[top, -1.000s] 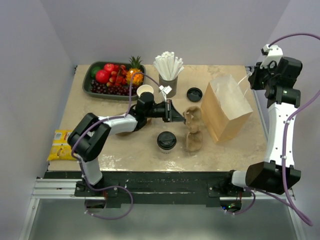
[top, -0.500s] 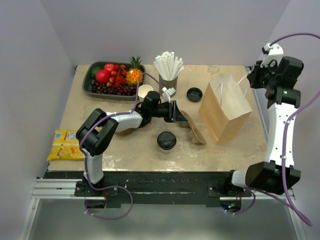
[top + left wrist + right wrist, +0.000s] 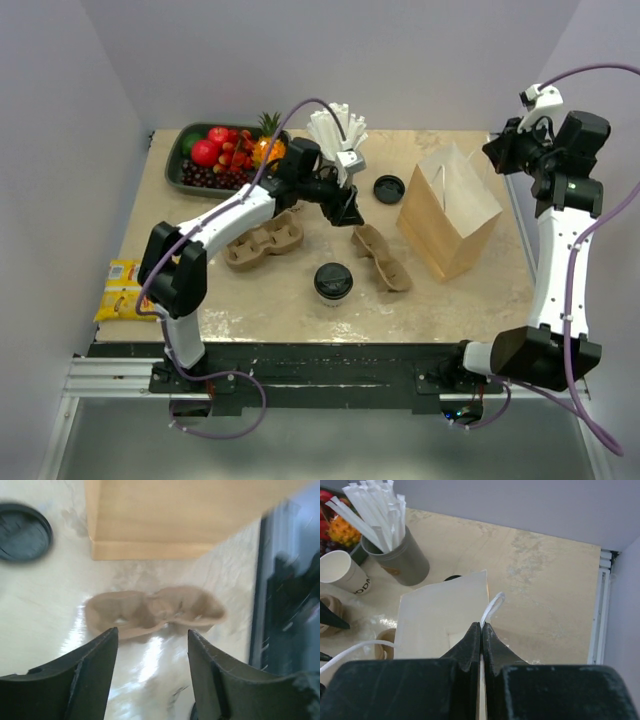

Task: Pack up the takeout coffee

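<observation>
Brown pulp carrier (image 3: 380, 258) lies before the paper bag (image 3: 450, 210), my left gripper (image 3: 347, 210) spread empty near it. My right gripper (image 3: 481, 629) pinches the bag's white handle (image 3: 492, 607) (propping it, I judge). Next: grasp the carrier, just beside the lidded coffee cup.

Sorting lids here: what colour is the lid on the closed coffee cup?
The lid is black, clearest in the top external view.

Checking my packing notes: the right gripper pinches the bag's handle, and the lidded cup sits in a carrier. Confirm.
The lidded cup stands beside a carrier, not in it, as the top view shows; the grip on the handle is right.
</observation>
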Robot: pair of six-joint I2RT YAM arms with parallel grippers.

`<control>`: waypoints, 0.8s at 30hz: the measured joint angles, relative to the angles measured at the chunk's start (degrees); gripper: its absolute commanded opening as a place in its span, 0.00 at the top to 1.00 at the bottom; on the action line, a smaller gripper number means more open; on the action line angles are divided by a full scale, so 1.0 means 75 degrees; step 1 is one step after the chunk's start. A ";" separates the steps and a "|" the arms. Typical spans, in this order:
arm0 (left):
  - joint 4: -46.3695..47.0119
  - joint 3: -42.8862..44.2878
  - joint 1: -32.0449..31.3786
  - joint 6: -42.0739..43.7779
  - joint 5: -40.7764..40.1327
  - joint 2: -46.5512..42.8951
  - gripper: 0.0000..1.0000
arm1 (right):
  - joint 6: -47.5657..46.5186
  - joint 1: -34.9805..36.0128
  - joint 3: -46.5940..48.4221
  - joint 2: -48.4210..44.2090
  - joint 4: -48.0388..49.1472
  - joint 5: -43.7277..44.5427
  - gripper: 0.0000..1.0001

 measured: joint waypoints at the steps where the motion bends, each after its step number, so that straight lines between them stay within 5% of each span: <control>1: -0.0449 0.0216 -0.0026 0.0947 0.0009 -0.0114 0.35 | -0.0012 0.0003 -0.0006 -0.0035 0.0035 -0.0157 1.00; 13: -0.5502 0.1953 -0.1014 1.1112 -0.0254 -0.0108 0.34 | -0.0020 0.0003 -0.0093 -0.0525 0.0114 -0.1460 1.00; 24: -0.7245 0.2996 -0.1932 1.4388 -0.1527 0.1996 0.42 | 0.0085 0.0000 -0.0734 -0.0428 0.0256 -0.2063 1.00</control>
